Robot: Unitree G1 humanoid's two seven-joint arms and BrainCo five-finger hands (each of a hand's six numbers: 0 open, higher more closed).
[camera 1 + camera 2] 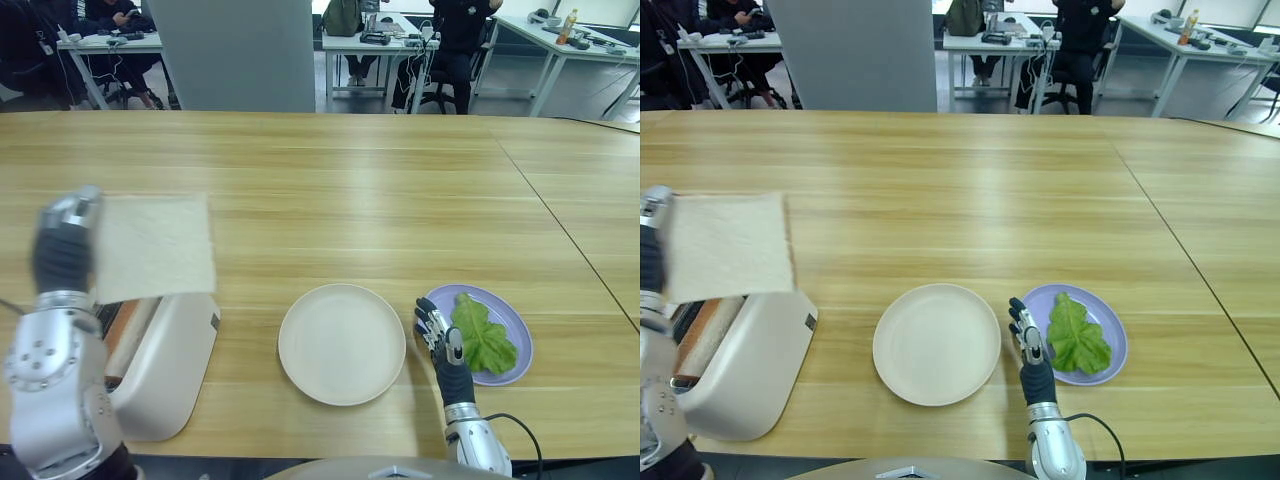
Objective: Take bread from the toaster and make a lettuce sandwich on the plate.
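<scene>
Bench [350, 190] of pale wood stretches wide across the room, its planks running side to side. On its near left corner sits the toaster [165, 365], a rounded white one lying at an angle. Something browned shows in its slot [705, 335]; it looks like another slice, though I cannot be sure.

Near the middle of the front edge, just right of the toaster and apart from it, lies the plate [342, 343], round, cream-coloured and bare.

Above the toaster, lifted off it, is the slice of bread [155, 248], white and square, held nearly upright with its flat face towards the robot. The left hand [62, 250] is clamped on the slice's left edge, fingers pointing up along that side. The slice's lower edge hangs just over the top of the toaster, well left of the plate.

To the right of the plate, close beside it without touching, is a smaller purple dish [524, 350]. A lettuce leaf [483, 338], green and crinkled, lies flat in it and covers most of its middle.

The right hand [445, 350] stands at the front edge between the plate and the purple dish, fingers straight, spread and grasping nothing. Its fingertips show against the dish's left rim, beside the leaf.
</scene>
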